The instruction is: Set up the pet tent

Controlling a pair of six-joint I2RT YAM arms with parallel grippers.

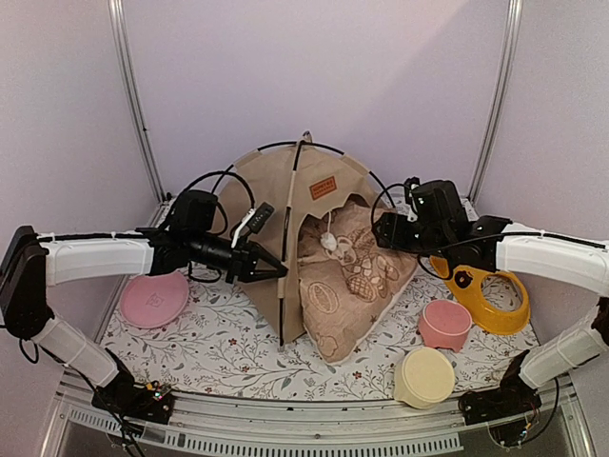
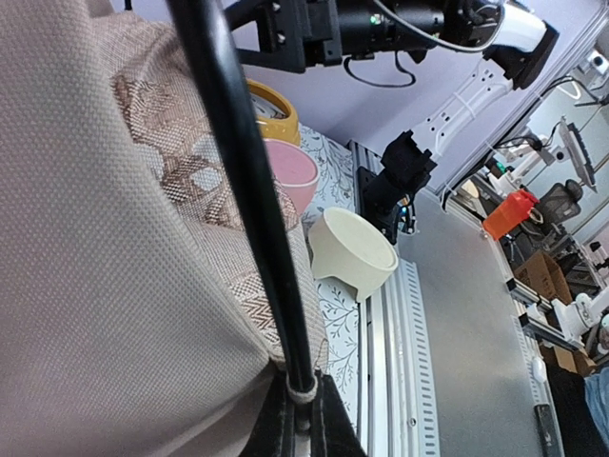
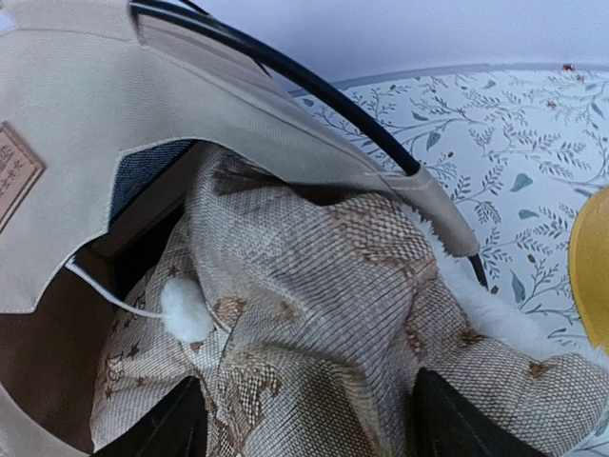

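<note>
Your left gripper has its fingers pressed together on the front black pole of the pet tent, low on that pole, at the centre-left of the top view; in the left wrist view the pole runs down the frame and ends between the dark fingers at the bottom edge. Your right gripper has its fingers wide apart and they hold nothing; they hang close over the cushion at the right side of the tent, but I cannot tell if they touch it. The tent stands upright in the middle of the floral mat; its top points to the upper edge of the frame, the held pole runs nearly straight down the frame from that top, and the doorway is turned to the lower right; the cushion lies half out of the doorway. You have one tent, with one brown label and one white pom-pom on a string; one cushion; one pink dish at the left; and at the lower right one pink bowl, one cream bowl and one yellow bowl.
</note>
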